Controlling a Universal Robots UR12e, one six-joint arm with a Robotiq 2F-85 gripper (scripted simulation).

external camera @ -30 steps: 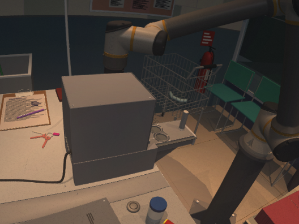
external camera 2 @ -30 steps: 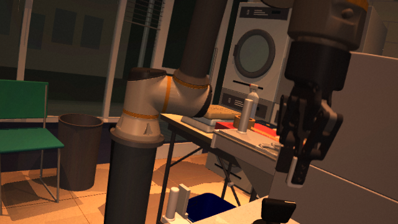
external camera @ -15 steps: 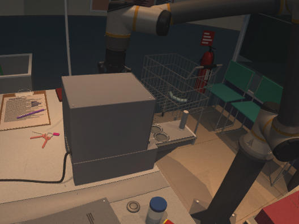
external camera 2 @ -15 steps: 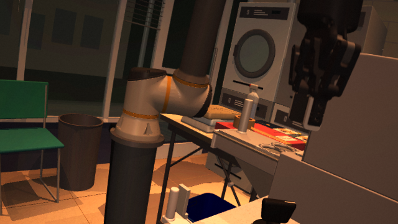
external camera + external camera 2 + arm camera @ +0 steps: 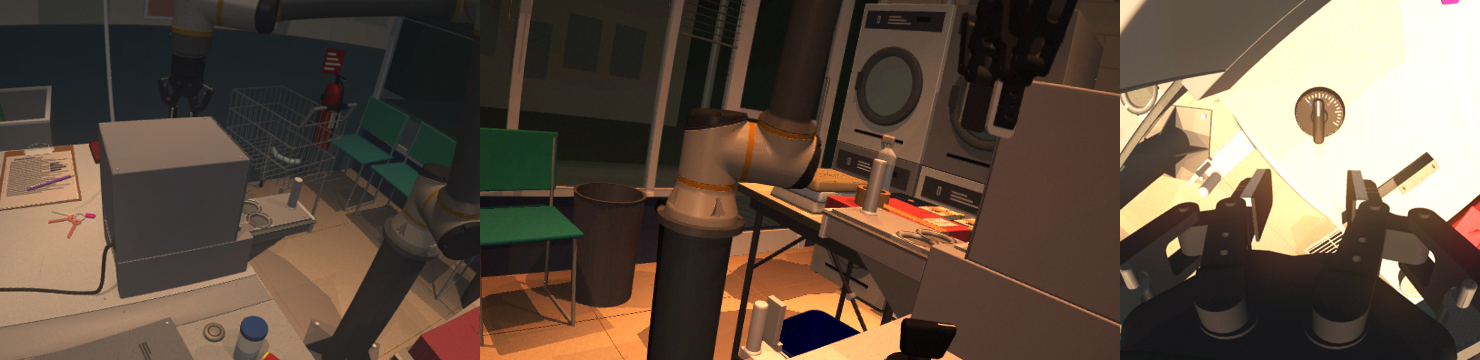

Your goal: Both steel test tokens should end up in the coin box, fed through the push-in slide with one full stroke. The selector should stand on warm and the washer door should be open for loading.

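Note:
The push-in slide (image 5: 277, 213) juts from the right side of the grey machine box (image 5: 175, 182), with its two round pockets empty and an upright handle post (image 5: 295, 192) at its outer end. The selector dial (image 5: 1319, 114) sits on the flat white top beyond the machine, seen by the wrist camera with its knob pointing at a white tick between a blue and a red mark. My gripper (image 5: 184, 107) hangs above and behind the box's top far edge, over the dial. The washer door is in view. The gripper (image 5: 1303, 191) is open and holds nothing.
Behind the box stand a wire laundry cart (image 5: 284, 132), a fire extinguisher (image 5: 329, 107) and green chairs (image 5: 391, 150). A clipboard with pen (image 5: 38, 175) and keys (image 5: 72, 220) lie left on the table. A blue-capped jar (image 5: 251, 338) stands at the front edge. My arm's base column (image 5: 386, 282) rises on the right.

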